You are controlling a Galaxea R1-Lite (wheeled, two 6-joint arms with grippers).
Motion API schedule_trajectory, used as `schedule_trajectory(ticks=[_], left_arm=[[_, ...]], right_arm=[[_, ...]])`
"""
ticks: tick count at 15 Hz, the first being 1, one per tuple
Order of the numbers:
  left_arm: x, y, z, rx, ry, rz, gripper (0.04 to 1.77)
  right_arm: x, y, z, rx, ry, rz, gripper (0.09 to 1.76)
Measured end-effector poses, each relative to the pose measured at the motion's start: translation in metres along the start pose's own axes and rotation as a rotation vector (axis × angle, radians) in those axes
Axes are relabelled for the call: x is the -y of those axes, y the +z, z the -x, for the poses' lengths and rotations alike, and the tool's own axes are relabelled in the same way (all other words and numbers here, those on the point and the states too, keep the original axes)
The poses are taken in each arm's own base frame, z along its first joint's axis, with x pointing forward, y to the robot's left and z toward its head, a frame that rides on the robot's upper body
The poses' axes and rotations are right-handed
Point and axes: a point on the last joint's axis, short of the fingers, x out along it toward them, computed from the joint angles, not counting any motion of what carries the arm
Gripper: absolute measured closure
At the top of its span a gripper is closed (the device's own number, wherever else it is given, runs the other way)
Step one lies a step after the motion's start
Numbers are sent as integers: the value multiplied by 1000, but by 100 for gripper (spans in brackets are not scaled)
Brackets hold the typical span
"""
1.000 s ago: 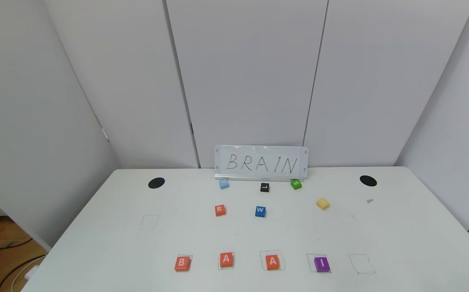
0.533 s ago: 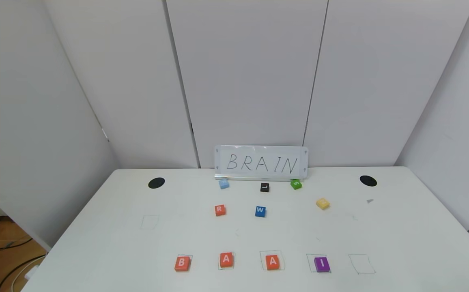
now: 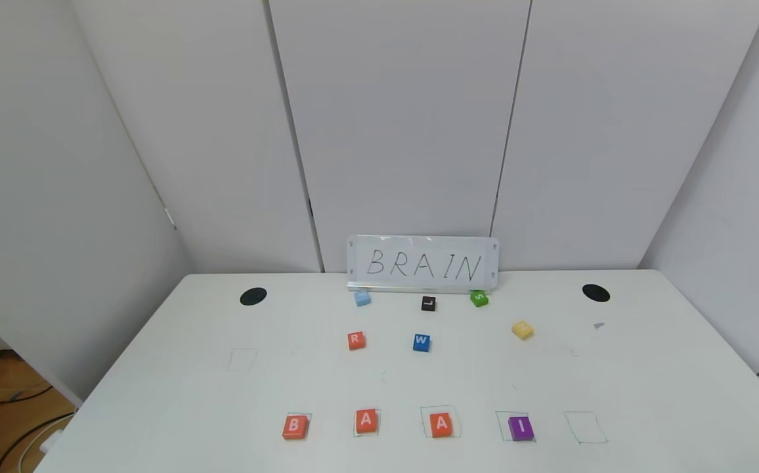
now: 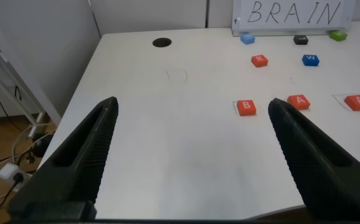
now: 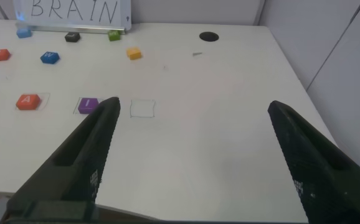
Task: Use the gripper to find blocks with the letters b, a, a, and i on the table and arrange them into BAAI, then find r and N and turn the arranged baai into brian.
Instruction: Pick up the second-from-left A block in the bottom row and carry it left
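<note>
Nothing moved; white table (image 3: 189, 394) bare-edged, grey wall panels (image 3: 392, 131) behind.

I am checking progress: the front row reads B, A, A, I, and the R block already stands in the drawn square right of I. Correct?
Not quite. The front row does read B, A, A, I, but the drawn square right of I is bare; the head view shows the R block farther back, beside the W block.
</note>
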Motion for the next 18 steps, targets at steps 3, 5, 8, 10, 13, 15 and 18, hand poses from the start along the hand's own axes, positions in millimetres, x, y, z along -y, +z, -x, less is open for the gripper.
schedule_trajectory(ticks=[3, 5, 8, 10, 13, 15, 18], left_arm=[[0, 7, 3, 10, -13, -3, 9], [0, 16, 8, -11, -19, -3, 9], [0, 35, 9, -14, -35, -3, 9], [0, 49, 6, -29, -38, -3, 9], [-1, 72, -4, -72, -45, -3, 9], [-1, 84, -14, -118, -48, -2, 9], [-1, 105, -33, -182, -49, 2, 9]], right_arm=[[0, 5, 3, -33, 6, -1, 14], [0, 12, 4, -48, 4, -1, 14], [0, 27, 3, -79, 1, 0, 14], [0, 42, -1, -99, 3, 0, 14], [-1, 61, -10, -146, 6, 4, 14], [-1, 70, -19, -197, 14, 6, 14], [-2, 84, -36, -268, 19, 8, 14]])
